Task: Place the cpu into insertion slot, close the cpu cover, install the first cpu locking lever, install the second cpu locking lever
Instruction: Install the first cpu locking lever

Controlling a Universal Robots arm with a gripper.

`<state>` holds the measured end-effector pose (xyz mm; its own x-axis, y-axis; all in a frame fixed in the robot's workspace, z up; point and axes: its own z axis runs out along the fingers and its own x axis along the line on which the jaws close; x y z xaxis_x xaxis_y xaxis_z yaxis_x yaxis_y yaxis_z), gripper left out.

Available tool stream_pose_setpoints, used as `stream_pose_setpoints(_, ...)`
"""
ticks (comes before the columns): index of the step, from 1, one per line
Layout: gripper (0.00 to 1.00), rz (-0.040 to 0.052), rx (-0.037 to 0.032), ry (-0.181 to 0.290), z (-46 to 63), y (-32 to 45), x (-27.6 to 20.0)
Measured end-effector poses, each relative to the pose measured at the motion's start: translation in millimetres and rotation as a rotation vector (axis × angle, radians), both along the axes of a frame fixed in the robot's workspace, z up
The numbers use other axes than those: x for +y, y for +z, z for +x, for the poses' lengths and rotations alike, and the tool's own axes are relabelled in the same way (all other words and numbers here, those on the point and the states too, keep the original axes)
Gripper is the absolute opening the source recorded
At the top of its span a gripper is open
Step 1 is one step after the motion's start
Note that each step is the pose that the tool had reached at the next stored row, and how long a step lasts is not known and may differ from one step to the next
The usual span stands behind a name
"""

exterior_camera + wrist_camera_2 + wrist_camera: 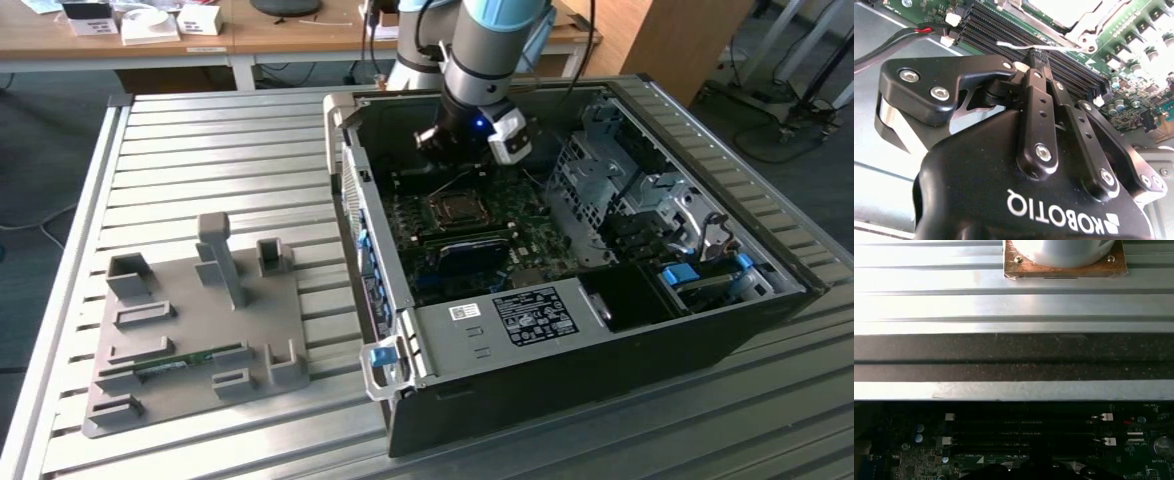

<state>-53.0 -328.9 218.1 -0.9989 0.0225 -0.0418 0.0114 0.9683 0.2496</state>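
Fingers (pixel 1037 100) pressed together, the gripper (pixel 1039 54) points down at a locking lever (pixel 1010 45) beside the cpu cover (pixel 1079 30).

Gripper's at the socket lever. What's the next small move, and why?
Likely ease the locking lever down a touch: the gripper, jaws closed, has its tip at that thin bar, which looks unlatched above the memory slots, while the cpu cover seems down.

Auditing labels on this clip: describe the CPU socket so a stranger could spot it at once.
An open computer case lies on the slatted metal table, a dark green motherboard inside. Just below the gripper in the exterior view sits the CPU socket. It is square and metal-rimmed, unlike the long narrow black memory slots beside it.
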Motion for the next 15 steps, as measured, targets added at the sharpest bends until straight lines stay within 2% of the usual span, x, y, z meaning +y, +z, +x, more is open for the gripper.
stream_pose_setpoints(7, 0.11, 0.0000, -0.0006, 0.000, -0.3, 5.8, 0.0)
stream_pose_setpoints(15, 0.11, 0.0000, -0.0031, 0.000, -1.4, 7.3, -0.2)
